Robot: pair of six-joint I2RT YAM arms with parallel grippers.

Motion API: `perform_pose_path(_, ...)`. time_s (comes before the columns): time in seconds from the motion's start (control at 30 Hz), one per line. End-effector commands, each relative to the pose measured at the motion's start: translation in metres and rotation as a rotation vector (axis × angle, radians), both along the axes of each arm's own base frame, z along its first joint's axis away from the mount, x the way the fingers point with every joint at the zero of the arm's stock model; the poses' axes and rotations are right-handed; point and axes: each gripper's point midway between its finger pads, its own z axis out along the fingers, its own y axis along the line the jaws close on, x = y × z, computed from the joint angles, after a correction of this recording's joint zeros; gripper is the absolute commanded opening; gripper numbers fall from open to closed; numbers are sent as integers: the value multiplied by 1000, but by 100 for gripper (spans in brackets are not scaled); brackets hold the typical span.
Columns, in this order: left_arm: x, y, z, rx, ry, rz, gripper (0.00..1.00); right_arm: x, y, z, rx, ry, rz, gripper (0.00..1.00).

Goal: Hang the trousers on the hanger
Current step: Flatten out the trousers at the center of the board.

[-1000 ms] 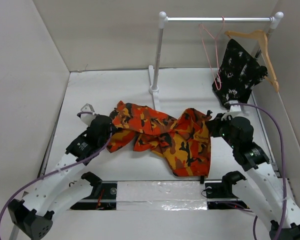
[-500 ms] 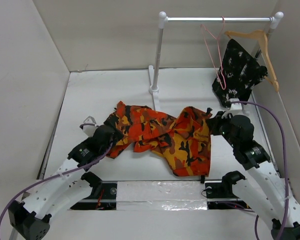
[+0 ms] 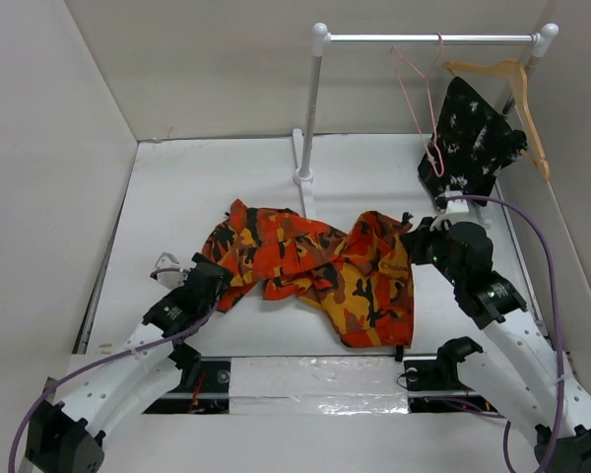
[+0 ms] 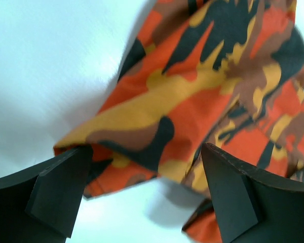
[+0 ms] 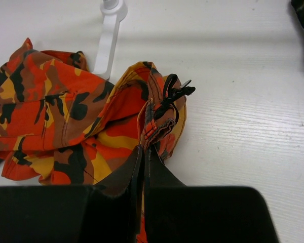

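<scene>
The trousers (image 3: 315, 266), in orange, red, yellow and black camouflage, lie crumpled on the white table. My left gripper (image 3: 217, 283) is at their near-left edge. In the left wrist view it is open (image 4: 147, 202), its dark fingers (image 4: 55, 192) spread wide over the cloth's hem (image 4: 192, 101), holding nothing. My right gripper (image 3: 411, 239) is at the trousers' right end, shut (image 5: 148, 150) on a raised fold of the waistband (image 5: 159, 119). The thin pink hanger (image 3: 419, 99) hangs on the rail at the back right, apart from both grippers.
A white rail stand (image 3: 310, 108) rises behind the trousers, its foot (image 5: 110, 35) just beyond the cloth. A wooden hanger (image 3: 520, 94) carrying a black speckled garment (image 3: 470, 143) hangs beside the pink one. Walls close in the left, back and right.
My left gripper opened, let go of the trousers' left end and drew back toward the near left. The cloth's left side settled lower on the table. The right gripper kept its grip.
</scene>
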Motion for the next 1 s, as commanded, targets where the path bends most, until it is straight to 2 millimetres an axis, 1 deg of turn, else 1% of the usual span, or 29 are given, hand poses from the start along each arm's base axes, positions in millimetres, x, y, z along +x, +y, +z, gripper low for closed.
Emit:
perform_pose_path(0.0, 34, 6, 16, -31, -156, 114, 86, 4, 16, 28, 39, -92, 78, 0)
perform_pose_path(0.07, 40, 14, 18, -15, -189, 162, 82, 4, 16, 26, 28, -90, 82, 0)
perform_pose_path(0.1, 49, 21, 27, -3, -241, 208, 75, 3, 14, 26, 20, -90, 77, 0)
perform_pose_path(0.13, 55, 22, 38, 16, -271, 207, 69, 2, 13, 25, 17, -84, 76, 0)
perform_pose_path(0.17, 60, 24, 50, 29, -304, 212, 69, 1, 13, 24, 15, -82, 79, 0)
perform_pose_path(0.2, 67, 34, 64, 64, -340, 249, 38, 0, 15, 25, 19, -82, 91, 0)
perform_pose_path(0.23, 75, 37, 91, 70, -386, 265, 27, -2, 16, 25, 20, -82, 97, 0)
perform_pose_path(0.27, 77, 42, 106, 105, -402, 265, 15, -4, 16, 25, 17, -75, 102, 0)
perform_pose_path(0.3, 79, 51, 120, 127, -414, 290, 0, -6, 18, 26, 15, -71, 118, 0)
perform_pose_path(0.33, 83, 56, 155, 128, -469, 312, 0, -13, 25, 26, 16, -66, 158, 0)
perform_pose_path(0.37, 82, 62, 170, 162, -480, 313, 0, -17, 30, 32, 12, -79, 190, 0)
perform_pose_path(0.4, 77, 69, 190, 179, -514, 333, 0, -23, 38, 34, 10, -79, 232, 0)
perform_pose_path(0.43, 73, 76, 219, 176, -568, 360, 0, -39, 56, 36, 12, -71, 329, 0)
perform_pose_path(0.47, 65, 82, 240, 170, -617, 373, 0, -48, 64, 41, 10, -75, 378, 0)
perform_pose_path(0.5, 60, 87, 257, 204, -647, 371, 0, -57, 71, 62, 27, -108, 421, 0)
perform_pose_path(0.53, 52, 92, 286, 196, -702, 385, 0, -70, 80, 74, 43, -124, 484, 0)
perform_pose_path(0.57, 45, 97, 302, 199, -730, 394, 0, -91, 91, 87, 63, -141, 566, 0)
perform_pose_path(0.6, 37, 103, 319, 232, -753, 395, 0, -103, 94, 100, 83, -157, 606, 0)
perform_pose_path(0.63, 24, 111, 352, 223, -809, 423, 0, -120, 93, 130, 121, -202, 658, 0)
perform_pose_path(0.67, 18, 115, 369, 230, -834, 434, 0, -135, 93, 147, 148, -232, 704, 0)
perform_pose_path(0.7, 15, 117, 387, 232, -865, 438, 0, -146, 85, 167, 176, -277, 716, 0)
perform_pose_path(0.73, 3, 122, 416, 253, -907, 435, 0, -157, 73, 199, 213, -346, 712, 0)
perform_pose_path(0.77, 0, 122, 429, 261, -931, 425, 0, -162, 64, 206, 221, -345, 689, 0)
perform_pose_path(0.8, 9, 117, 437, 286, -927, 403, 0, -165, 55, 215, 231, -360, 660, 0)
perform_pose_path(0.83, 8, 115, 456, 306, -949, 378, 0, -157, 40, 222, 235, -376, 568, 0)
perform_pose_path(0.87, 16, 111, 457, 323, -935, 358, 0, -150, 35, 218, 244, -361, 508, 0)
perform_pose_path(0.9, 42, 95, 452, 355, -897, 294, 0, -130, 23, 210, 223, -345, 381, 0)
perform_pose_path(0.93, 57, 86, 446, 379, -870, 262, 0, -120, 21, 198, 203, -316, 325, 0)
perform_pose_path(0.97, 73, 77, 439, 410, -842, 223, 0, -105, 21, 171, 182, -244, 250, 0)
